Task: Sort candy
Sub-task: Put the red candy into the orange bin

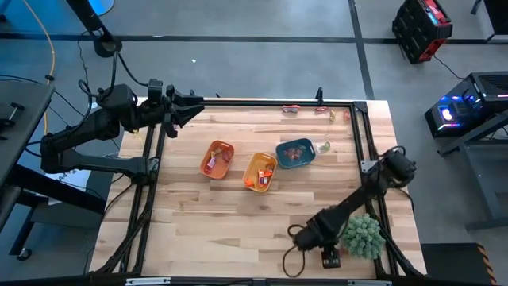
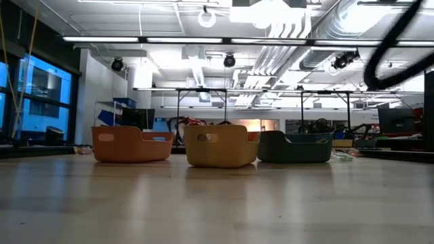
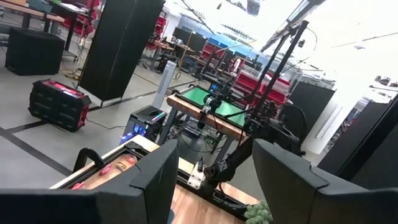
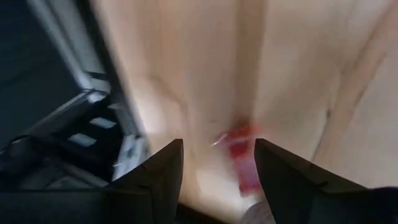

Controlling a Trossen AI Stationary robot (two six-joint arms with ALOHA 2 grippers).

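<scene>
Three bins (image 1: 217, 159) mid-table, candy (image 1: 212, 165) inside; more sweets (image 1: 290, 110) strewn toward twelve o'clock. Right gripper (image 4: 219, 165) low at six o'clock, jaws spread over one red sweet (image 4: 241, 155), beside green plant (image 1: 363, 236). Left gripper (image 1: 187, 108) parked at ten o'clock, jaws spread.

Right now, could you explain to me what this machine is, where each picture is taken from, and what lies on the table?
Two dark robot arms work at a wooden table. One picture looks straight down, one level across the tabletop, and one from each wrist. The left gripper waits open at the far left corner. The right gripper hangs open at the near edge beside a green spiky plant, over a red candy. Mid-table stand an orange bin, a yellow-orange bin and a blue bin, with sweets inside. Nothing is held.
</scene>
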